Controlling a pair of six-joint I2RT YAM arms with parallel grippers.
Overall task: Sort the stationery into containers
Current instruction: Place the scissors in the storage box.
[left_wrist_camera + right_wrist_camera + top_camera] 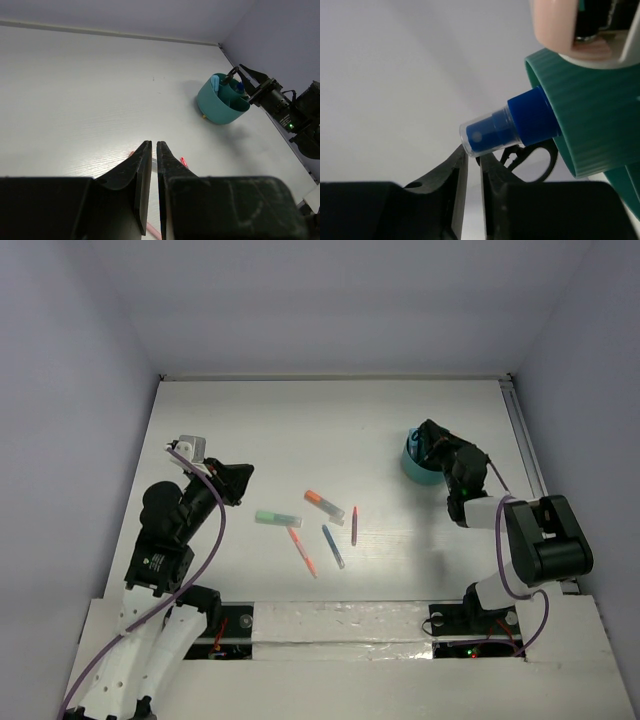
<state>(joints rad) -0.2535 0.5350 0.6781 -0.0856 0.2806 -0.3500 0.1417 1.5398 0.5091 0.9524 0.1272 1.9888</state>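
Observation:
The teal cup (412, 466) stands at the right of the table; the left wrist view shows it (217, 107) holding black scissors (230, 77) and a light-blue marker (215, 83). My right gripper (422, 440) hangs over its rim, jaws almost closed with nothing between them (472, 152). A blue-capped bottle (512, 127) pokes out of the cup (590, 115) just above the fingertips, and a scissors handle (540, 156) sits behind them. A green marker (277, 518), orange marker (323, 504), orange pen (302, 551), blue pen (333, 546) and purple crayon (354, 526) lie mid-table. My left gripper (236, 480) is shut and empty (151, 145), left of them.
A pink-and-white looped thing sits in the cup's top. White walls close the table at the back and sides. A rail (524, 440) runs along the right edge, close to the cup. Foil tape (340, 625) covers the near edge between the arm bases.

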